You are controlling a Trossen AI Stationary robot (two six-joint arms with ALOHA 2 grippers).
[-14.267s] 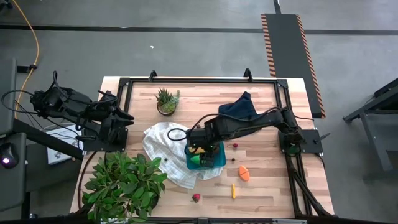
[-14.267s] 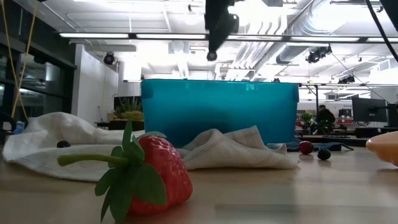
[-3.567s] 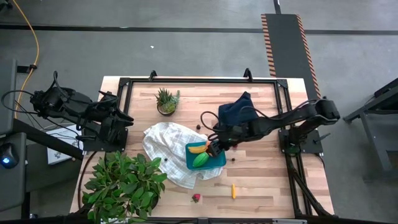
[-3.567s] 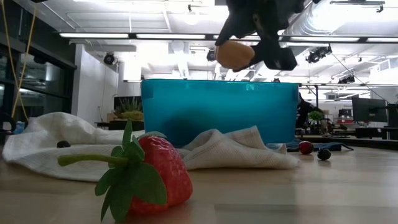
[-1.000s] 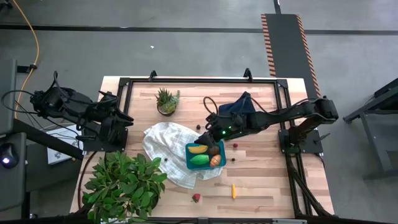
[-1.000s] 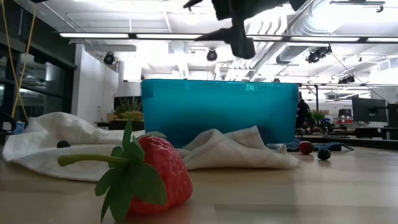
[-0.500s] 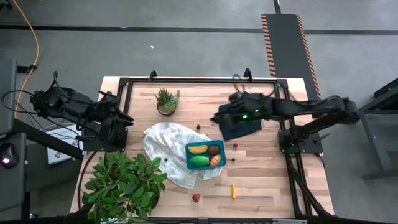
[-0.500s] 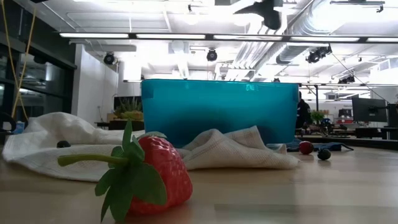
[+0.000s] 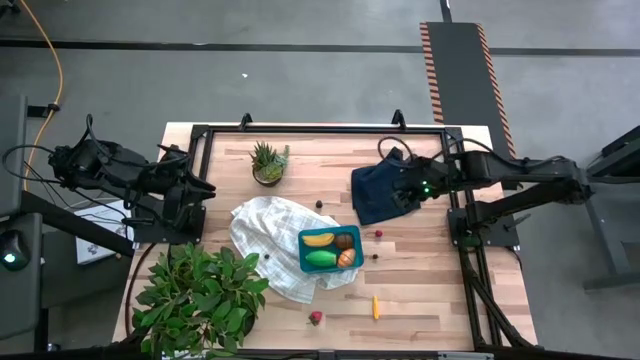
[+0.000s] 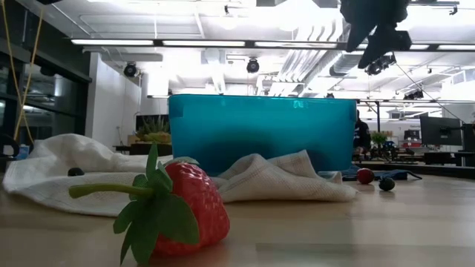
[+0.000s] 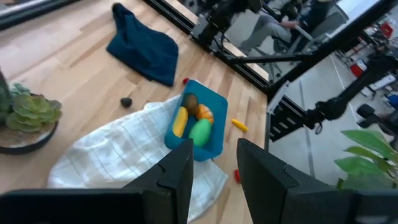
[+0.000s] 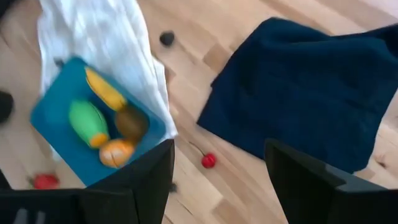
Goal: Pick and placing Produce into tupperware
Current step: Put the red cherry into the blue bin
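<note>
the teal tupperware (image 9: 331,250) holds banana (image 9: 318,239), green fruit (image 9: 321,257), brown one, orange wedge; the low view hides them. right gripper (image 9: 405,196), fingers apart and empty, hovers over the navy cloth (image 9: 377,192) beside it.

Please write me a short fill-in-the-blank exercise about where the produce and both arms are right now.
1. The tupperware holds ____ pieces of produce.
2. The strawberry lies on the bare ____.
3. The right gripper, jaws open, hangs over the navy ____.
4. The left gripper waits at the table's ____ edge.

Missing words: four; table; cloth; left
</note>
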